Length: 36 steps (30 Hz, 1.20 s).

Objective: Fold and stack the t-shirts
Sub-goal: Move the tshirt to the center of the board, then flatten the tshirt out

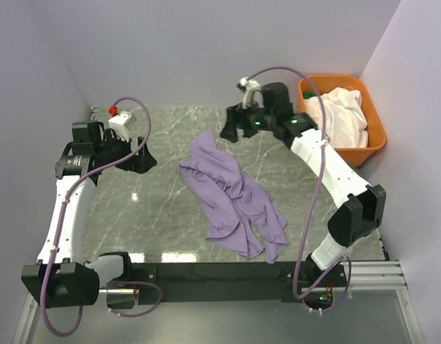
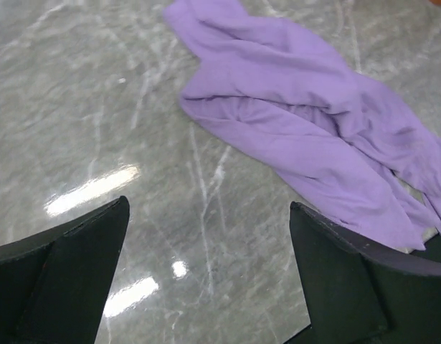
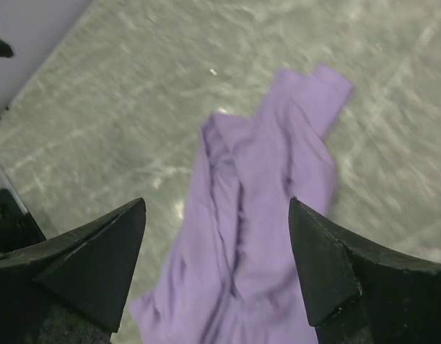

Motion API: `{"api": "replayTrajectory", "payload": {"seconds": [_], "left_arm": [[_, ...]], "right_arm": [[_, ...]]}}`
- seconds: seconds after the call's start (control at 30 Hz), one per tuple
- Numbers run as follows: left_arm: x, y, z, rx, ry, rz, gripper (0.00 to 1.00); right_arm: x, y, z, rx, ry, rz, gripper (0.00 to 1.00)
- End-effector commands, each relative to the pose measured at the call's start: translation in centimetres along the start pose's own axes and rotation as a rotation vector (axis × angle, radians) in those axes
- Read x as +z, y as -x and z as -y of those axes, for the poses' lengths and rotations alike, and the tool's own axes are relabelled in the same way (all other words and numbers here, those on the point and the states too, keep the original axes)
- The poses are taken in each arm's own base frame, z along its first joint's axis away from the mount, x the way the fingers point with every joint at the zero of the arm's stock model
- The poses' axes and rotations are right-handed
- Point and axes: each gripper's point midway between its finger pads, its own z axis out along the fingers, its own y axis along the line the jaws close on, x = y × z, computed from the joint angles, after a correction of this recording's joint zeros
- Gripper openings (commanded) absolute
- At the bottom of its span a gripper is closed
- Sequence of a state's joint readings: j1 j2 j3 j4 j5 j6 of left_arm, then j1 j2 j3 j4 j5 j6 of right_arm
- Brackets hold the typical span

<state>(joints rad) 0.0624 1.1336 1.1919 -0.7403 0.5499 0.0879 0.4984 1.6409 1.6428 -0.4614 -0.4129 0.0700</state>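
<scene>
A lavender t-shirt [image 1: 233, 195] lies crumpled in a long diagonal heap in the middle of the marble table. It also shows in the left wrist view [image 2: 313, 122] and in the right wrist view [image 3: 263, 215]. A white t-shirt [image 1: 340, 115] is bunched inside the orange tub at the back right. My left gripper [image 1: 143, 160] is open and empty, to the left of the lavender shirt; its open jaws show in the left wrist view [image 2: 209, 236]. My right gripper [image 1: 234, 127] is open and empty above the shirt's far end, as in the right wrist view [image 3: 216, 215].
The orange plastic tub [image 1: 374, 136] stands at the back right corner against the wall. White walls close in the table on the left, back and right. A small red-topped piece [image 1: 112, 111] sits on my left arm. Bare marble [image 1: 141, 215] lies left of the shirt.
</scene>
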Motion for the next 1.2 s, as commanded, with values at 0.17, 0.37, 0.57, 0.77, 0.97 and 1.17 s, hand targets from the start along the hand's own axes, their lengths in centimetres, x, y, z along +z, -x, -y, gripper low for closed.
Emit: {"api": "replayTrajectory", "payload": {"seconds": [0.17, 0.37, 0.57, 0.77, 0.97, 1.17], "left_arm": [[3.3, -3.5, 3.0, 0.201, -0.282, -0.062, 0.99], [10.4, -3.0, 4.5, 0.335, -0.346, -0.110, 0.94], [20.1, 0.3, 4.0, 0.308, -0.342, -0.195, 0.83], [27.1, -1.7, 2.1, 0.222, -0.313, -0.350, 0.80], [27.4, -7.0, 0.2, 0.201, -0.260, -0.487, 0.69], [22.9, -13.3, -2.7, 0.151, -0.177, -0.671, 0.32]], "right_arm": [[-10.2, -13.9, 3.0, 0.039, 0.018, -0.380, 0.79], [-13.2, -20.8, 0.3, 0.030, 0.093, -0.494, 0.63], [-13.3, -24.8, 0.7, 0.041, 0.060, -0.569, 0.63], [-12.4, -27.8, 0.4, -0.006, 0.082, -0.775, 0.66], [-9.9, -29.8, 1.3, -0.044, 0.010, -0.853, 0.66], [-7.9, -31.1, 3.0, 0.008, -0.064, -0.925, 0.61]]}}
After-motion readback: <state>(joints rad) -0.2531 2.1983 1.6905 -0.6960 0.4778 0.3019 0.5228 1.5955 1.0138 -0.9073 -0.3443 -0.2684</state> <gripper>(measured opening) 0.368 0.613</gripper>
